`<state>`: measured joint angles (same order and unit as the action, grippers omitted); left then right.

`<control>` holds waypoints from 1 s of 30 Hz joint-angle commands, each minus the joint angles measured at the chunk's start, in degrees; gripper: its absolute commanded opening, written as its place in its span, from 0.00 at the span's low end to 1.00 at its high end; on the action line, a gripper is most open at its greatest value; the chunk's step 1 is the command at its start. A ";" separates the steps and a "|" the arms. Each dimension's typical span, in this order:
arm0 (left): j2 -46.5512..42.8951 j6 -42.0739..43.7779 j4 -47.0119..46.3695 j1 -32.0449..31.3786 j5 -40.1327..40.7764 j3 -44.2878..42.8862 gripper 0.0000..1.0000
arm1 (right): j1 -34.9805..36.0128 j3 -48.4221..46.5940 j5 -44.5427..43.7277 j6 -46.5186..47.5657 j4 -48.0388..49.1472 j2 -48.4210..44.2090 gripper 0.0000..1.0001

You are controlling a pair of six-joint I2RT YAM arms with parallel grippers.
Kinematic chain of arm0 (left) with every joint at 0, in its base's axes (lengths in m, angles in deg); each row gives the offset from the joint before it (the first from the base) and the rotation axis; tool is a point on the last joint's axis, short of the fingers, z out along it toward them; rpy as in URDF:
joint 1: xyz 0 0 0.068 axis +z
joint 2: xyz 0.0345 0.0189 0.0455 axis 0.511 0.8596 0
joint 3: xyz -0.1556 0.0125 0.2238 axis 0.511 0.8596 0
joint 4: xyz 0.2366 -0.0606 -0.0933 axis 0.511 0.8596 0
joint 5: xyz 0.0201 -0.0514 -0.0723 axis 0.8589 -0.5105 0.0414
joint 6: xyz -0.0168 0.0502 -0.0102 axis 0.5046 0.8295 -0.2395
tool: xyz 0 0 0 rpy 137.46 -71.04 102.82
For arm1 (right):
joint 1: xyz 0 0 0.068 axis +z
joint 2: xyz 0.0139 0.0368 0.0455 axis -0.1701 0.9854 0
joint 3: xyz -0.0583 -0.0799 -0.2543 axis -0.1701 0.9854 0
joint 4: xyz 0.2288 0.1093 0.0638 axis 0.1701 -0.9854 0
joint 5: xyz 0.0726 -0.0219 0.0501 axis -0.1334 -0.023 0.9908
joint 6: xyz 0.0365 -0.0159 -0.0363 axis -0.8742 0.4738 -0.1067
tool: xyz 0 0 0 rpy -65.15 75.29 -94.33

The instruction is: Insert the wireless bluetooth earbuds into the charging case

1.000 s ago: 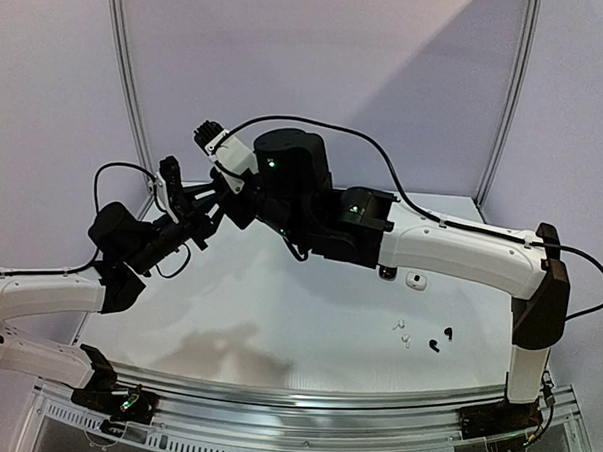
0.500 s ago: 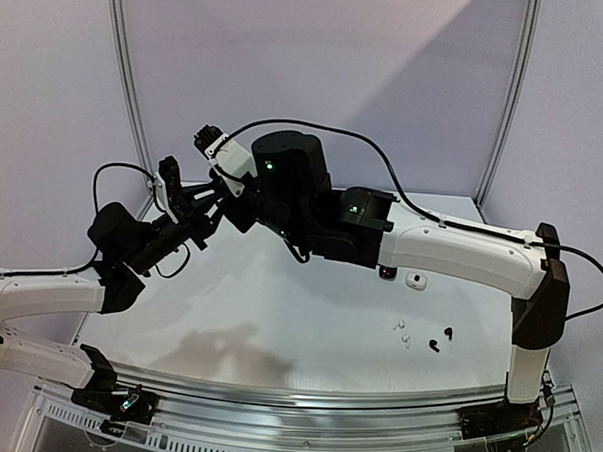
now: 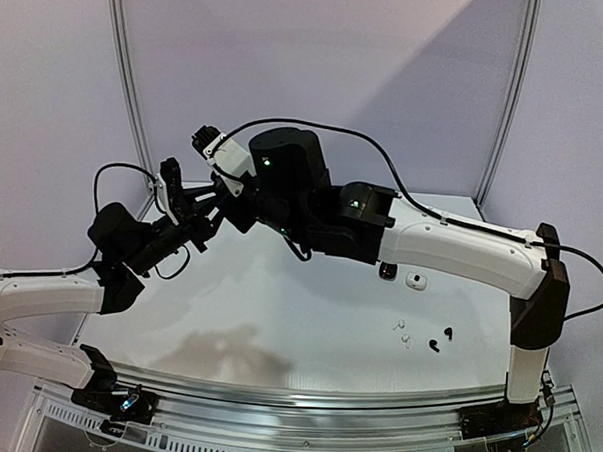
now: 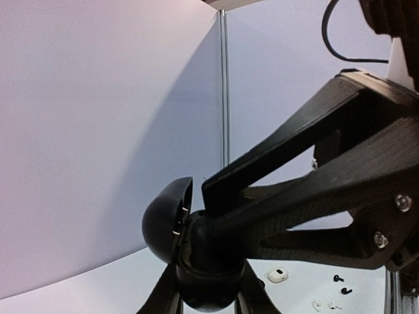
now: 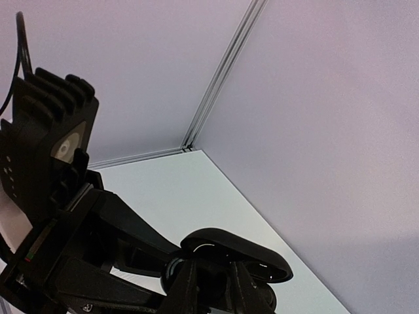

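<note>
Wireless bluetooth earbuds (image 3: 406, 340) lie loose on the bench (image 3: 277, 325), right of centre and toward its front edge. There are 2 white earbuds (image 3: 399, 326) close together and, just to their right, 2 black earbuds (image 3: 434, 345); all 4 are well apart from either tool. Behind them, near the underside of the right arm, sits a white charging case (image 3: 414, 280). A small dark object (image 3: 386, 272) just left of it is too small to identify. Both arms are raised over the far left part of the bench, and their tools meet in the air. The left tool (image 4: 209, 299) is clamped tight on the lower body of a black charging case (image 4: 200, 284), 1 finger on each side, holding it off the bench. The case's lid (image 4: 165, 226) is hinged open. The right tool (image 4: 204, 208) comes in from the right, its 2 long fingers converging at the case's open mouth. The tips are dark against the dark case, so I cannot tell how far they are parted or whether an earbud sits between them.
</note>
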<state>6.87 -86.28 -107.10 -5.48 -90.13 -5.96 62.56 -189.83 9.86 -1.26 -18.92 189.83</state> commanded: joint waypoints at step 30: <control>-1.89 -1.58 -2.64 -0.27 -1.68 -0.47 0.00 | -0.42 -4.68 1.77 -2.52 -12.22 -1.16 0.37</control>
<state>6.26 -87.31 -106.78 -5.48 -90.90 -5.68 62.52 -193.86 10.64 -2.96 -28.41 189.72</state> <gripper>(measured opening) 0.229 0.363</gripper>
